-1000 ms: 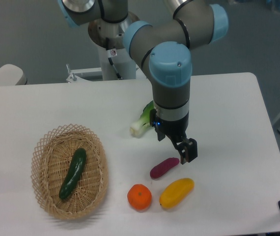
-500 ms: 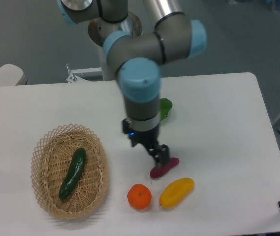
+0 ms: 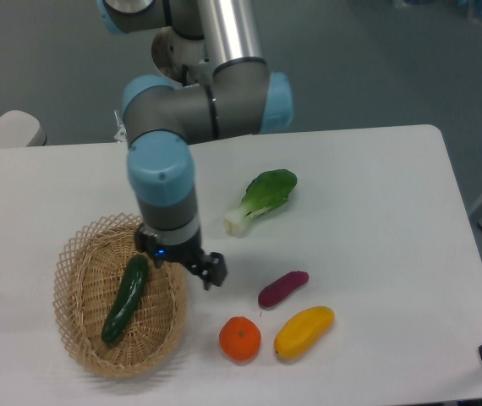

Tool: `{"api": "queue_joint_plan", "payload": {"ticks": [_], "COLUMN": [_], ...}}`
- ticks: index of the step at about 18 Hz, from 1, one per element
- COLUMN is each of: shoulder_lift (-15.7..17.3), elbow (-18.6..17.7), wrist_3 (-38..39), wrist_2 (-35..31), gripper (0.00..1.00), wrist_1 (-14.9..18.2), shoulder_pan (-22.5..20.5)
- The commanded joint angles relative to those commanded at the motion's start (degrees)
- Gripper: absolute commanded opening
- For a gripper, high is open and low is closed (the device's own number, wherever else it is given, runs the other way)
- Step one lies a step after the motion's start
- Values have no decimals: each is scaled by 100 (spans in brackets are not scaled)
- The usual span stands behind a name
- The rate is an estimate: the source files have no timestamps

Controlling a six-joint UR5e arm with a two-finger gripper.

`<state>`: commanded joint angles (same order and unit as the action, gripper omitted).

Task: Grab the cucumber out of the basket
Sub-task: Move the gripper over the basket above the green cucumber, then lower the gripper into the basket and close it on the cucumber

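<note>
Basket (image 3: 79,334) sits at the left of your view, on the white table (image 3: 376,194), an oval of tan wicker with a looped open rim. The cucumber (image 3: 126,298) lies inside it on the woven floor, dark green and glossy, running diagonally with its upper end pointing toward the fingers and its lower end away from them, to their lower left. You will find the gripper (image 3: 205,269) above the basket's right rim, beside the cucumber's upper end and not touching it. Both dark fingers are visible, and the jaws stand wide apart; nothing is seen between them. The wrist above the fingers covers part of the basket's upper right rim. To the upper right of the fingers lies a bok choy (image 3: 260,200), white stem end nearest them. To their right lies a purple vegetable (image 3: 282,288), near but apart. Below and to the right rest an orange (image 3: 239,338) and a yellow fruit (image 3: 303,331), side by side.
</note>
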<state>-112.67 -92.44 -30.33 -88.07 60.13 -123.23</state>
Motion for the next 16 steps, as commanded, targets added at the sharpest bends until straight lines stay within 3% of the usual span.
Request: {"api": "queue_joint_plan", "payload": {"ticks": [4,16], "shoulder_lift": [-132,-580], "elbow": [-370,-371], "wrist_3": [62,299], "wrist_2": [-18,-97], "gripper": [100,100], "wrist_1": [-581,-783], "shoulder_pan": [211,519]}}
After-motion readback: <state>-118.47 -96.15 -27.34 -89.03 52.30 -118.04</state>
